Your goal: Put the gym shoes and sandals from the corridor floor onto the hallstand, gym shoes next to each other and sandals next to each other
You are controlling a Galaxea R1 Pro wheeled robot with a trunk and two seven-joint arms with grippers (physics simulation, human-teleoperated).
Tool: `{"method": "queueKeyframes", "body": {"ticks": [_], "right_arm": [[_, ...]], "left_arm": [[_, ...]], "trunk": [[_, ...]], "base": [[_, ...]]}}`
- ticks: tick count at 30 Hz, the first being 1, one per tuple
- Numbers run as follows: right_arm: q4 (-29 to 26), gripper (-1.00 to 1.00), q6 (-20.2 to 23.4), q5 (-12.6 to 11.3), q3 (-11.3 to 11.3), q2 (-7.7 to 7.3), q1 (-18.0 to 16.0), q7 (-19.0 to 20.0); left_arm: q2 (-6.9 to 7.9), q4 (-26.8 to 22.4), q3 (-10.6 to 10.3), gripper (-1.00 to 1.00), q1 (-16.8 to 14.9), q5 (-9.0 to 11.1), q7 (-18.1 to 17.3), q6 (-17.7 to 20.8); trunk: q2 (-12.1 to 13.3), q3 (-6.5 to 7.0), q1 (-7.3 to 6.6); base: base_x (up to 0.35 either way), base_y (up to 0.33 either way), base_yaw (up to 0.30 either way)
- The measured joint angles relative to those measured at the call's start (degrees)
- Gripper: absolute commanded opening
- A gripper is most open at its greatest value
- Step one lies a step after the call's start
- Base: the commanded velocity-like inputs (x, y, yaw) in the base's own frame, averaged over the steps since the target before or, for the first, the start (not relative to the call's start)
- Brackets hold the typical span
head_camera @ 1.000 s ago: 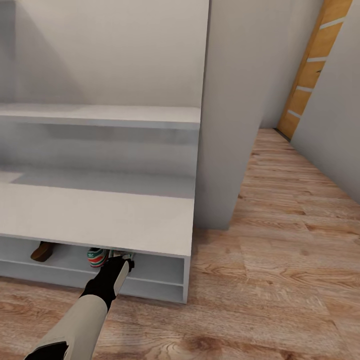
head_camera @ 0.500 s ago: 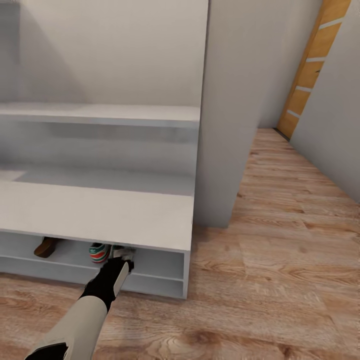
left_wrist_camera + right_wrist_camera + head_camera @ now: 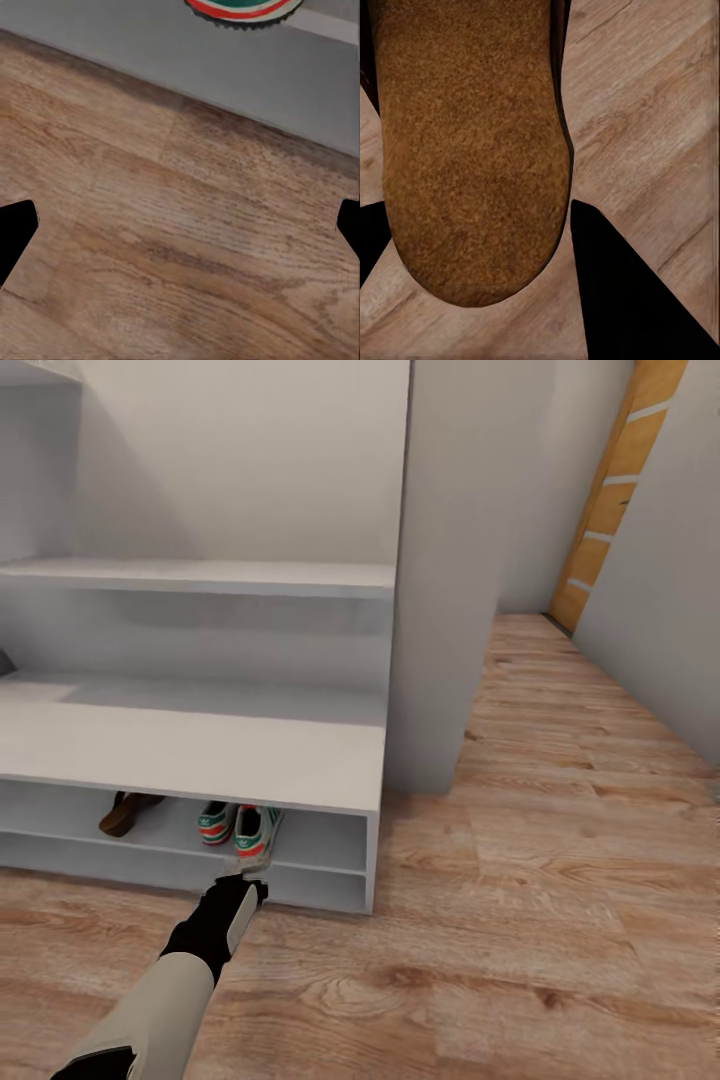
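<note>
- Pale grey-white hallstand (image 3: 200, 755) fills the left half of the head view; a wide bench surface tops two low shelves, with a staggered shelf above.
- Leftmost on the low shelf under the bench surface: one dark brown sandal (image 3: 127, 812), partly hidden by the surface edge.
- Just to its right on the same shelf, apart from it: the two gym shoes (image 3: 240, 828), side by side and touching or nearly so, heels with red patches facing outward.
- Left pincer (image 3: 246, 868) sits just in front of the shelf edge, directly below the right-hand gym shoe; the left arm reaches up from the lower left of the head view.
- Left wrist view: the fingers (image 3: 15, 229) stand wide apart with nothing between them; bare corridor floor (image 3: 172, 247) lies between them, and a red-and-green shoe sole shows at the shelf edge beyond.
- Right wrist view: a second sandal (image 3: 472, 150), brown suede-like sole surface towards the camera, sits between the dark fingers (image 3: 622, 292) of the right pincer, which is clamped on it; floor planks lie behind.
- Far right of the head view: open floor, grey walls, an orange-brown door (image 3: 615, 490).
</note>
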Motion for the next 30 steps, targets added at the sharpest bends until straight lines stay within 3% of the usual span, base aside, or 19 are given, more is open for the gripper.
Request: {"method": "queueKeyframes", "body": {"ticks": [6,12,23,30], "right_arm": [[0.1,-1.00,0.0,0.2,-0.1,0.07,0.0,-0.1],[0.0,-1.00,-0.5,0.4,-0.3,0.09,0.0,0.0],[0.0,-1.00,-0.5,0.4,-0.5,0.09,0.0,0.0],[-0.1,-1.00,-0.4,0.4,-0.6,0.09,0.0,0.0]], "left_arm": [[0.01,0.0,0.0,1.00,0.1,0.0,0.0,0.0],[0.01,-0.2,0.0,1.00,1.0,0.0,-0.1,0.0],[0.11,-1.7,0.0,1.00,8.1,0.4,-0.8,0.0],[1.98,-2.3,0.0,1.00,11.2,0.5,-2.9,-3.6]], "trunk": [[0.0,0.00,0.00],[0.0,0.00,0.00],[0.0,0.00,0.00],[0.0,0.00,0.00]], "base": [[-0.328,0.000,0.000],[-0.092,0.000,0.000],[-0.006,0.016,0.000],[0.000,0.104,0.000]]}}
